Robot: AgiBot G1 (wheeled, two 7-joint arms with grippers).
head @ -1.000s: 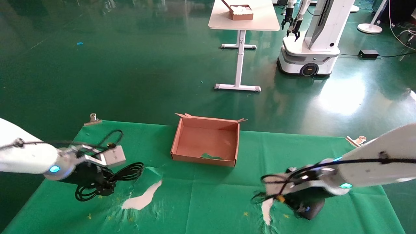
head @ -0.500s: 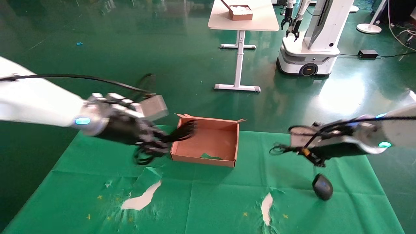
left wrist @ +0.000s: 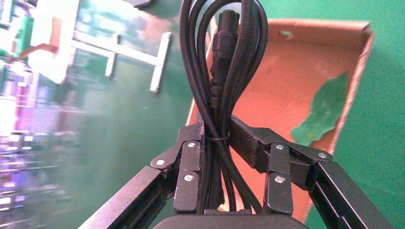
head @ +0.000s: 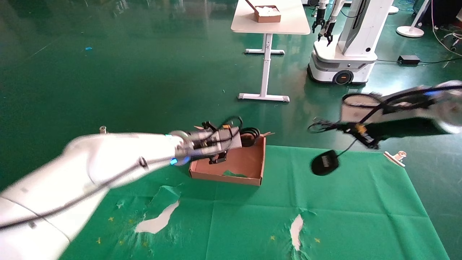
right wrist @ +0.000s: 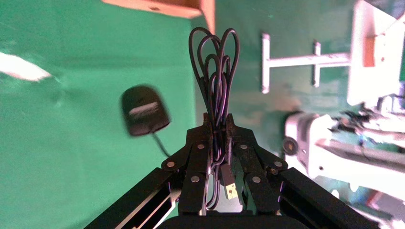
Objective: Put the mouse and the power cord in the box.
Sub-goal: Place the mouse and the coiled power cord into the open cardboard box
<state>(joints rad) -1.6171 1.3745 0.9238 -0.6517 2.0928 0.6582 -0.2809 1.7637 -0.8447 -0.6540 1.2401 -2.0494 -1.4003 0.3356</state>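
The brown cardboard box (head: pixel 225 178) sits at the far middle of the green cloth. My left gripper (head: pixel 236 141) reaches over its far rim, shut on the coiled black power cord (head: pixel 250 135). In the left wrist view the pads (left wrist: pixel 243 140) squeeze the power cord (left wrist: pixel 224 62) above the box floor (left wrist: pixel 286 86). To the right of the box, my right gripper (head: pixel 347 126) hovers high, shut on the bundled thin cable (right wrist: pixel 215 71). The black mouse (head: pixel 325 163) dangles below it on its cable, clear of the cloth. In the right wrist view the mouse (right wrist: pixel 143 110) hangs blurred, and the USB plug (right wrist: pixel 229 183) sits between the fingers.
A green scrap (head: pixel 234 174) lies in the box. The cloth is torn at two white patches (head: pixel 158 220) (head: pixel 296 231). Metal clips (head: pixel 395 157) (head: pixel 103 130) pin its far corners. Beyond stand a white table (head: pixel 270 25) and another robot (head: pixel 343 54).
My left arm swung right from beside the box to over it, carrying the cord. My right gripper rose and lifted the mouse off the cloth; it now hangs nearer the box.
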